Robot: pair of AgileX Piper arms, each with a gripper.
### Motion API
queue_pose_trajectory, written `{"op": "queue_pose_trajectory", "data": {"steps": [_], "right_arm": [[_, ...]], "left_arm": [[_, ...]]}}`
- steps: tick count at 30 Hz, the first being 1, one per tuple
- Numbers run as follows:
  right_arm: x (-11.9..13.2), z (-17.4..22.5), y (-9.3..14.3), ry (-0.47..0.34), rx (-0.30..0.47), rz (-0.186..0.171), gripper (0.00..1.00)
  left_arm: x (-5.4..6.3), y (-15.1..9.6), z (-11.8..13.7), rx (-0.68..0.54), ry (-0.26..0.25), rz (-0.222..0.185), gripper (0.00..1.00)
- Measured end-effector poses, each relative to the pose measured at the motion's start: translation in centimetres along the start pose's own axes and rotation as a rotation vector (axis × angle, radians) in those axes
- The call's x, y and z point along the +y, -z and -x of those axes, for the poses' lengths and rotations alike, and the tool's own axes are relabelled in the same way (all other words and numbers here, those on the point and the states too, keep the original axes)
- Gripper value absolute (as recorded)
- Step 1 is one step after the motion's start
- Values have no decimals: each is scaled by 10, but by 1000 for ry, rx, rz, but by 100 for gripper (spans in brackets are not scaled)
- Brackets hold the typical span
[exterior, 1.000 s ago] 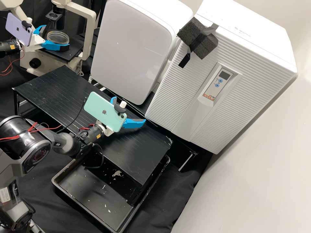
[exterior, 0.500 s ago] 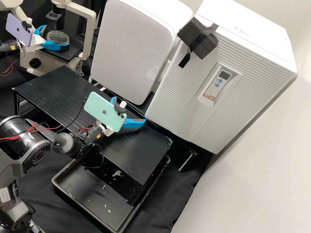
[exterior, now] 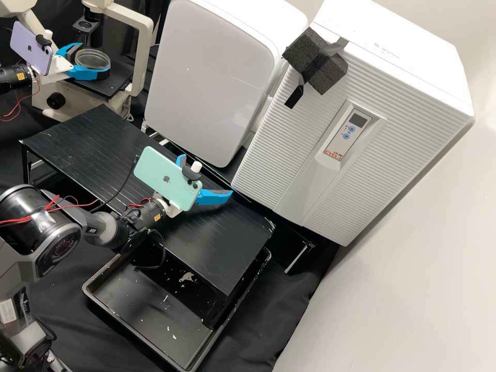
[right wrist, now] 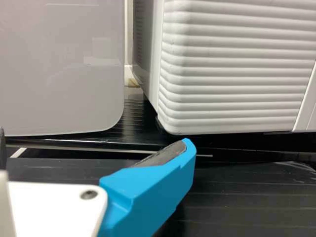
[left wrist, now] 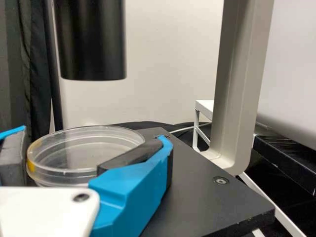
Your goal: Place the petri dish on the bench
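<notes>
1. Movement is showing slightly at the left gripper (exterior: pixel 96 58): its far finger (exterior: pixel 68 49) is lying closer to the petri dish (exterior: pixel 93 60) than in the earlier frames.
2. The right gripper (exterior: pixel 206 176) and its arm are keeping the same position.
3. The left gripper is clamping the petri dish between both pads, over the microscope stage (left wrist: pixel 197 197) at far left; the near finger is hiding the dish's underside in the high view.
4. The right gripper is hovering above the black bench (exterior: pixel 93 150), fingers standing apart with nothing between them.
5. A black cylinder (left wrist: pixel 92 44) is hanging above the dish, and the microscope's pale frame (exterior: pixel 143 57) is rising to its right, forming obstacles.
6. A smooth white cabinet (exterior: pixel 217 77) and a ribbed white cabinet (exterior: pixel 289 150) are standing at the bench's far side.
7. A black tray (exterior: pixel 139 338) is lying below, at the near side.
</notes>
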Motion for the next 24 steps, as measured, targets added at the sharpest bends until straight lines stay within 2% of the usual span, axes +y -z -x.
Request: {"op": "queue_pose_trajectory", "data": {"steps": [6, 24], "right_arm": [[0, 0, 0, 0, 0, 0, 100], [0, 0, 0, 0, 0, 0, 100]], "left_arm": [[1, 2, 0, -10, 5, -12, 0], [1, 5, 1, -21, 12, 7, 0]]}}
